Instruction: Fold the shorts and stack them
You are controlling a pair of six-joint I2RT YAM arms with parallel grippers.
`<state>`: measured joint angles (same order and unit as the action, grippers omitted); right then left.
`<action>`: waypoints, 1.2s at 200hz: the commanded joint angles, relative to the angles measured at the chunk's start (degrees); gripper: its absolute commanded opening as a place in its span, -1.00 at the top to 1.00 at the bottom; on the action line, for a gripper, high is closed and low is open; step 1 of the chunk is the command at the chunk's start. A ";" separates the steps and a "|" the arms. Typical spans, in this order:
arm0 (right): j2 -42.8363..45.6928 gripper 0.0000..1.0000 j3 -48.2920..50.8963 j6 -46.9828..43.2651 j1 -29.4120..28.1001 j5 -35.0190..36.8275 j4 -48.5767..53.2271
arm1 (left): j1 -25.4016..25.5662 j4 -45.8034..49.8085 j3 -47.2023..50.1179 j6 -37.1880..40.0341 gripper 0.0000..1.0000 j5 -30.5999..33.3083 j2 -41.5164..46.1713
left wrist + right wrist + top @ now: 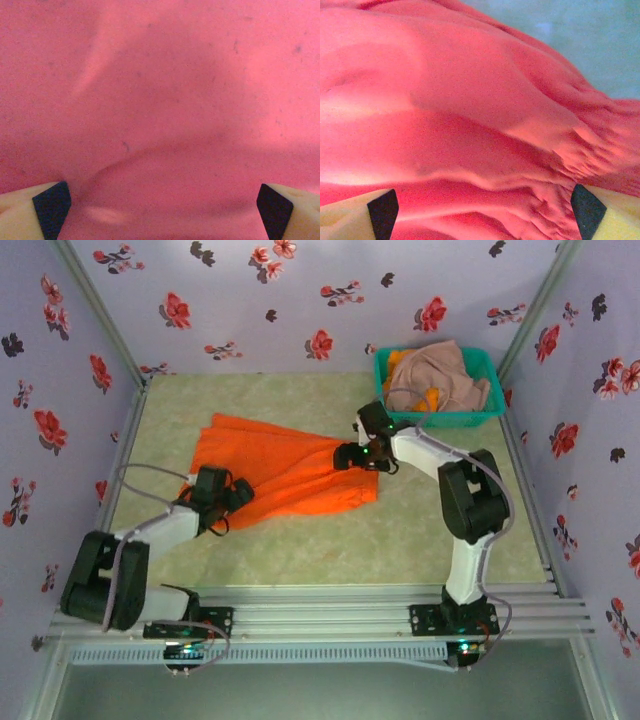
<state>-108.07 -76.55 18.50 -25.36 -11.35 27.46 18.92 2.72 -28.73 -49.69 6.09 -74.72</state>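
Note:
One bright orange pair of shorts (290, 465) lies spread flat on the table, left of centre. My left gripper (238, 496) hovers low over its near left edge. From the left wrist camera, its fingers (52, 207) stand wide apart and open, with smooth orange cloth (160, 100) under and between them. My right gripper (352, 455) is at the cloth's right edge, also open. Wrinkled orange cloth (445, 100) lies between its pads (587, 210). A pink-beige pair of shorts (440, 375) lies heaped in the basket, and a bit of orange cloth (430, 400) pokes out beneath it.
The teal mesh basket (440, 420) stands at the back right corner. Floral walls close in the table on three sides. Pale green tabletop (430, 530) lies bare to the right of the spread cloth and in front of it. Metal rails (320, 610) run along the near edge.

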 commanded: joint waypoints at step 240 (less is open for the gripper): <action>-2.36 -0.25 9.28 13.32 5.37 -8.68 -8.55 | 0.51 7.80 -4.19 11.89 -0.99 -7.50 26.12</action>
<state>-107.57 -65.36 31.62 -19.09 -21.21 18.22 20.08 10.90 -34.26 -39.62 -0.75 -49.47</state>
